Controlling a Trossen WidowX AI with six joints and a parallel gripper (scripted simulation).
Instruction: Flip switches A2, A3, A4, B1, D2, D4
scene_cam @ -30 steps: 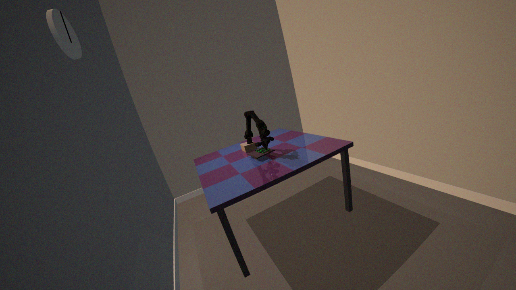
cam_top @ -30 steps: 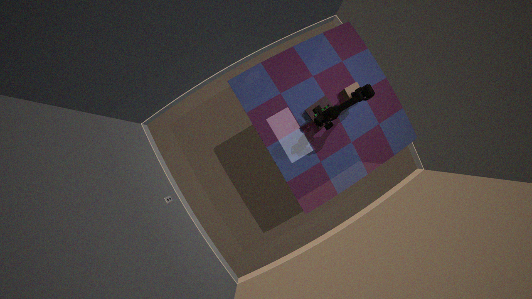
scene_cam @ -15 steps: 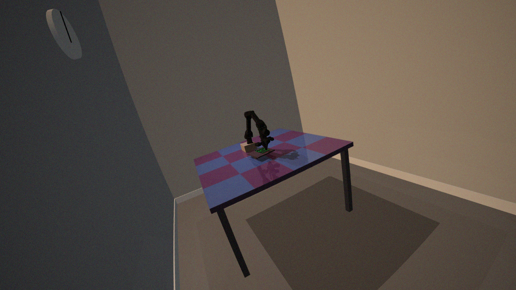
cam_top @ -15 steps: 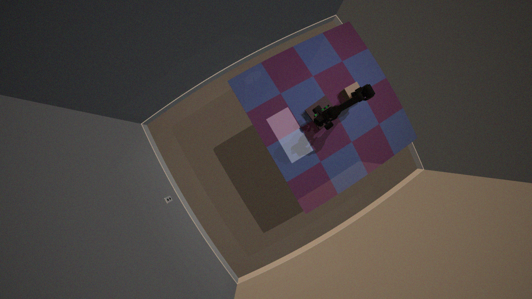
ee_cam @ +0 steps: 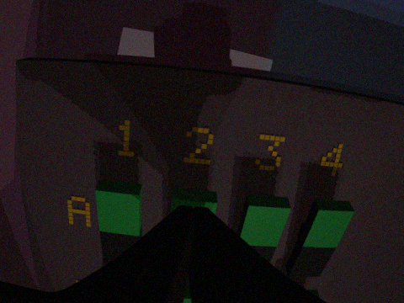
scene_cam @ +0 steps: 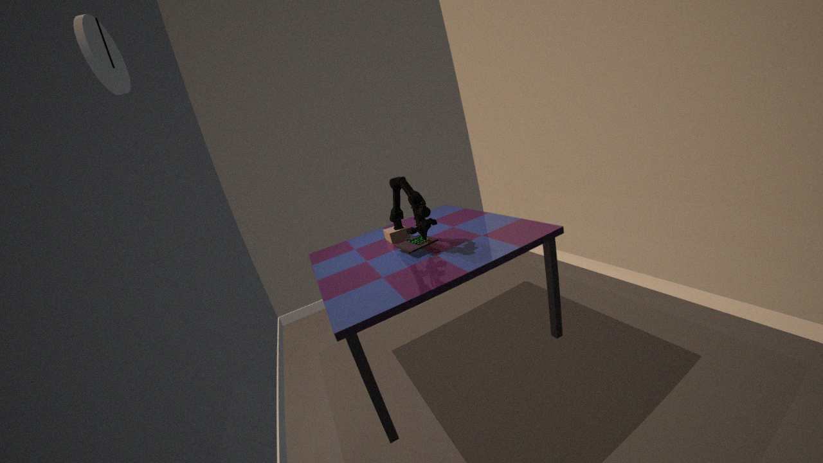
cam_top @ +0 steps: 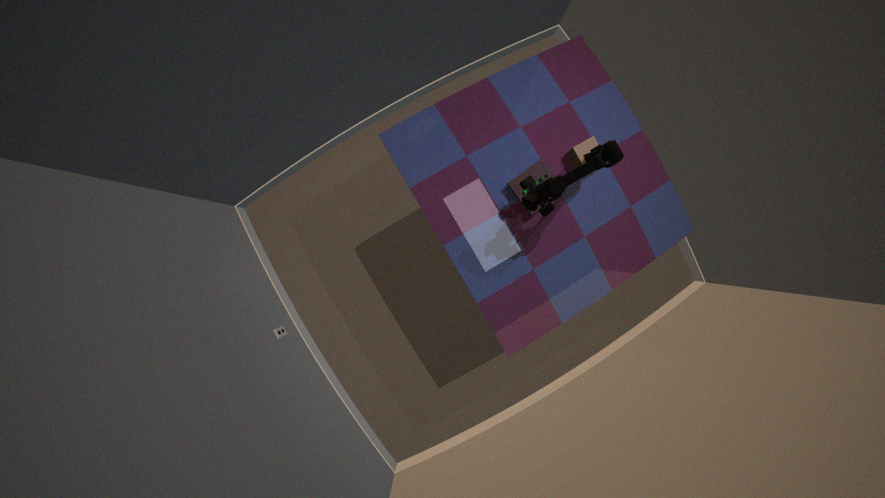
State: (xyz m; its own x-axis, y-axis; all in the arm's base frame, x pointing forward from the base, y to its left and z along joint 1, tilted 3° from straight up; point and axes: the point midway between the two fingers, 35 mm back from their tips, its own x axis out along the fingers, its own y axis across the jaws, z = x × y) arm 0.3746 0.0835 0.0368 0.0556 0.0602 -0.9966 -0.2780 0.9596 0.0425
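Observation:
The dark panel (cam_top: 517, 183) (scene_cam: 411, 251) (ee_cam: 379, 168) lies on the table, with green switches. My gripper (scene_cam: 424, 236) (ee_cam: 191, 220) is shut and empty, pointing down. In the wrist view its joined fingertips overlap the near part of switch A2 (ee_cam: 194, 196) at the panel's far row; whether they touch it I cannot tell. Switches A1 (ee_cam: 119, 212), A3 (ee_cam: 266, 225) and A4 (ee_cam: 329, 228) show green faces with dark parts on their near side. The fingers hide most of row B and the rows nearer the arm. Tilts there cannot be told.
A tan block (cam_top: 585, 147) (scene_cam: 393, 235) stands beside the arm's base, on the arm's side of the panel. The checkered table (cam_top: 426, 133) (scene_cam: 368, 305) carries the arm, with a bright light patch and the arm's shadow beyond the panel.

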